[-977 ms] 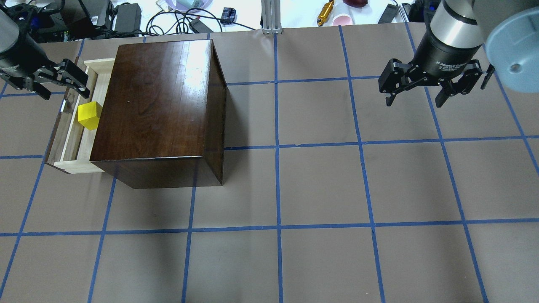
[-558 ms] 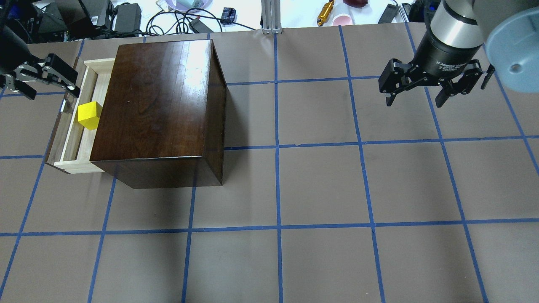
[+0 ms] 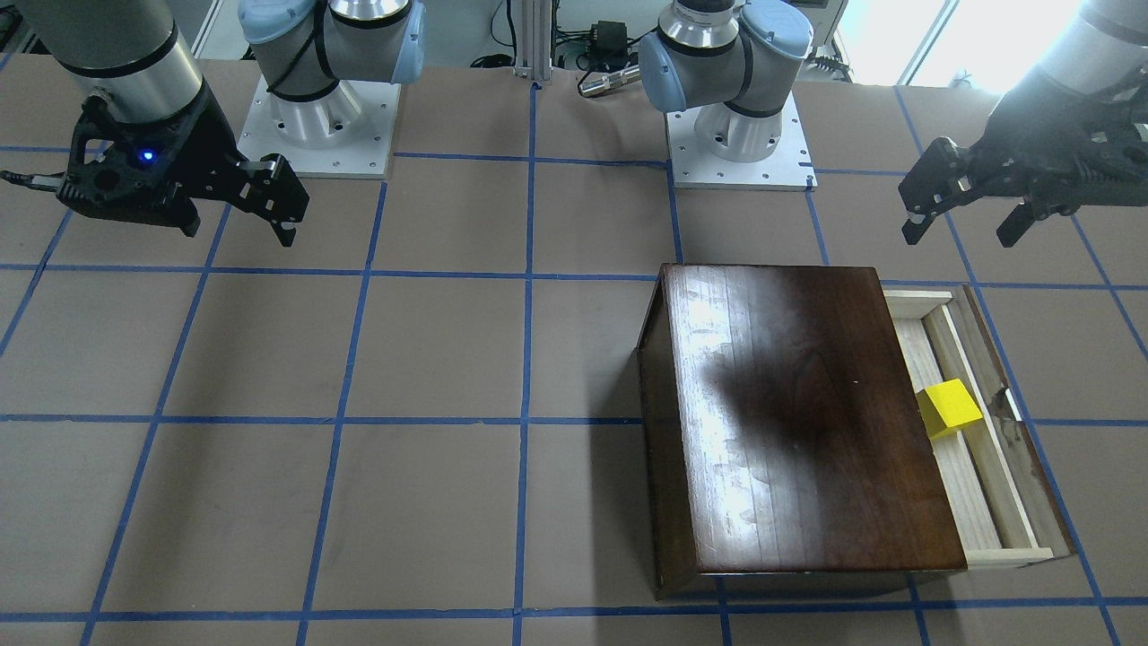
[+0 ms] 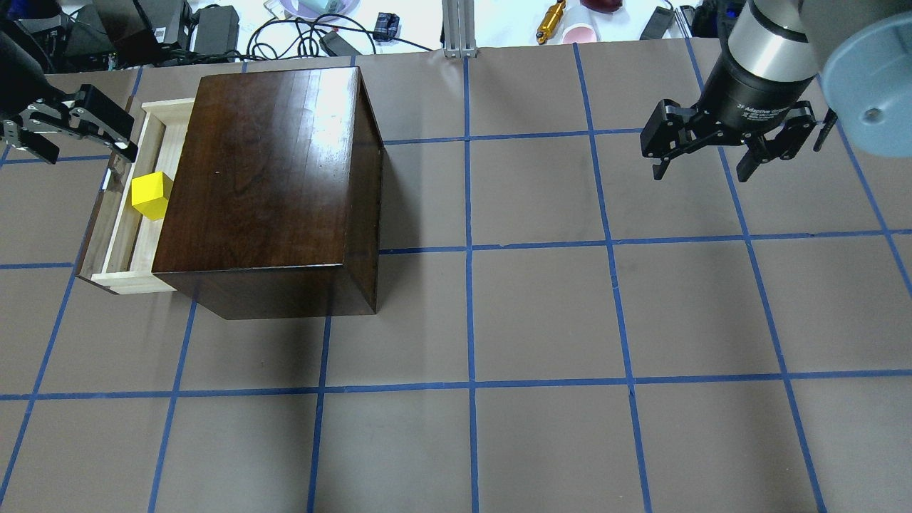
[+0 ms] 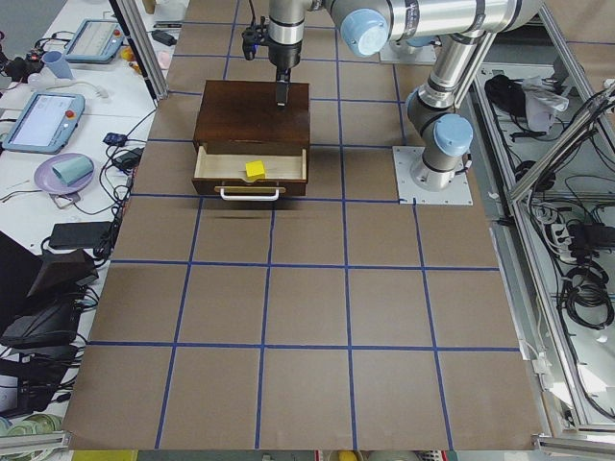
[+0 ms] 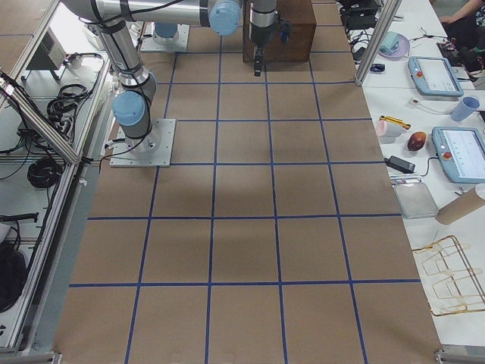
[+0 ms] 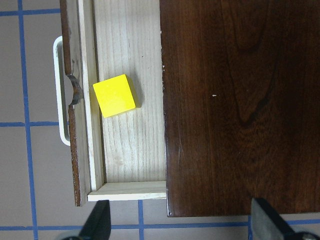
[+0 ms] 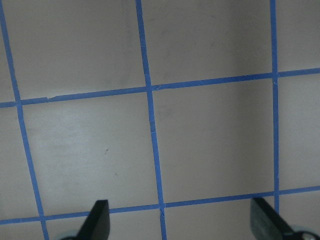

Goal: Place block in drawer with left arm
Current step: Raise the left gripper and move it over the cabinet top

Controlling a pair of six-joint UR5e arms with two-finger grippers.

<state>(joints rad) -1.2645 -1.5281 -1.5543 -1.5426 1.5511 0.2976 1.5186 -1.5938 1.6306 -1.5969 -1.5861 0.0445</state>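
The yellow block lies on the floor of the open drawer, apart from both grippers. The drawer sticks out of the dark-brown cabinet on the left side. My left gripper is open and empty, raised above the drawer's far corner. Its wrist view looks straight down on the block, the drawer and the cabinet top. The front-facing view shows the block in the drawer and the left gripper high above. My right gripper is open and empty at the far right.
Cables, power bricks and small items lie beyond the table's far edge. The right wrist view shows only bare brown table with blue tape lines. The arm bases stand at the robot's side of the table.
My left gripper has drawn back to the left and upward from the drawer, still open. The block stays in the drawer. The right arm has not moved.
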